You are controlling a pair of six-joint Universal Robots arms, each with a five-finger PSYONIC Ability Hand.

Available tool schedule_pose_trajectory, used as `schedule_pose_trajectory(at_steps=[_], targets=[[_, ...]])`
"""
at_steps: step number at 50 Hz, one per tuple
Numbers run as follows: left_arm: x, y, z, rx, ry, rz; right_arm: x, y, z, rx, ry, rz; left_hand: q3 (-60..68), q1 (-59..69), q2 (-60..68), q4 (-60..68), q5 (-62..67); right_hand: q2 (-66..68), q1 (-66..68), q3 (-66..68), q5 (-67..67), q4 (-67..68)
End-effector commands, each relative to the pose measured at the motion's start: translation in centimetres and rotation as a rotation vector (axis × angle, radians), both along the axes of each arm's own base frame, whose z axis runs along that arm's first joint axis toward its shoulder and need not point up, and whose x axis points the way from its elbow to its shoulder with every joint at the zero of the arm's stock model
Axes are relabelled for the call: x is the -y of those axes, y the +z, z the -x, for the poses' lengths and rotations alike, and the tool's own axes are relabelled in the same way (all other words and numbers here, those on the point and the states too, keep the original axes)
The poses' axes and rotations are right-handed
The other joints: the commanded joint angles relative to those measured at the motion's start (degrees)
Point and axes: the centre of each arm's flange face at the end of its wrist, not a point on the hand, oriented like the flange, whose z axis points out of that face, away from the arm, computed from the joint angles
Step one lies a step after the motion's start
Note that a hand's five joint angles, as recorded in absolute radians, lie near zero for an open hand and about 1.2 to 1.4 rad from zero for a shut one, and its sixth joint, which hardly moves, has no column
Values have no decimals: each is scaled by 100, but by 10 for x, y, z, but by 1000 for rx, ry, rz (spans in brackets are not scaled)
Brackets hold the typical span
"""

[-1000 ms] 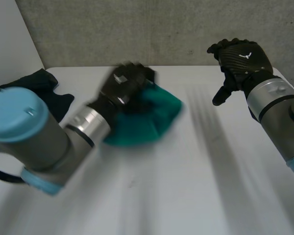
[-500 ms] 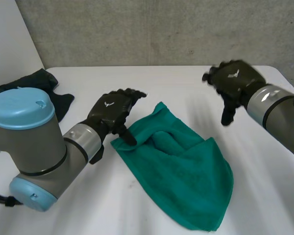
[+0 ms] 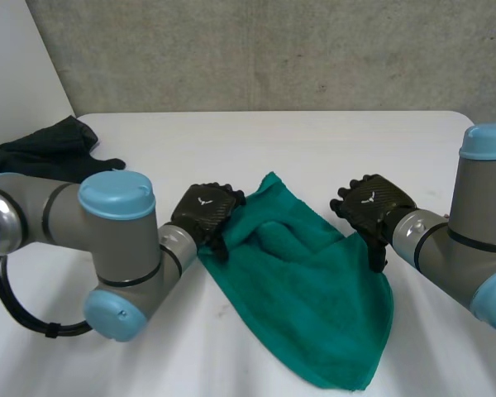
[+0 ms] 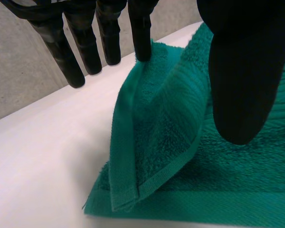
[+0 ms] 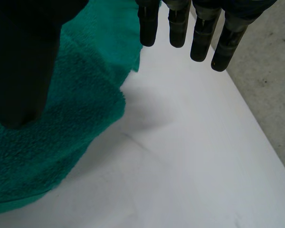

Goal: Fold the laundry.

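Green towel (image 3: 314, 306) lies rumpled on the white table (image 3: 314, 141), stretched between the two hands. It is not laid flat: there is a bunched ridge in the cloth close by the left hand (image 3: 205, 211), and the near end sags into a rounded point. The left hand sits at the towel's edge with its fingers (image 4: 140, 33) straight. One fingertip touches a turned-over strip of hem, the rest stand over bare table just beyond it, and the thumb hangs above the cloth, apart from the fingers. Nothing is gripped. The right hand (image 3: 370, 205) is at the opposite edge, also spread. Its fingers (image 5: 178, 23) reach past the towel's border over the table, its thumb is above the cloth, and it holds nothing. A dark garment (image 3: 50, 149) is heaped well behind the left arm, far from either hand. My reading is that the job has barely begun. No clean fold is made, and the towel needs spreading flat first. The dark piece looks untouched, so nearly all the folding is left.
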Motion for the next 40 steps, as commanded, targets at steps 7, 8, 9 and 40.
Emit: schedule_pose_trajectory(at_steps=[7,8,9,40], targets=[[18,-25,15,34,-26,28,-2,-23,2,-13,5,-51,3974,3960,3967,3967,3943,-273,-123,-235,-331,-350],[17,-25,16,37,-31,37,-2,-25,2,-13,6,-54,4311,4297,4303,4304,4280,-273,-123,-235,-331,-350],[19,-24,15,40,-29,48,-2,-26,2,-13,6,-54,4631,4617,4623,4624,4600,-199,-50,-161,-257,-277],[-71,240,-45,-299,42,621,18,156,14,330,-79,442,5978,5963,5970,5971,5946,6727,6877,6765,6669,6650]])
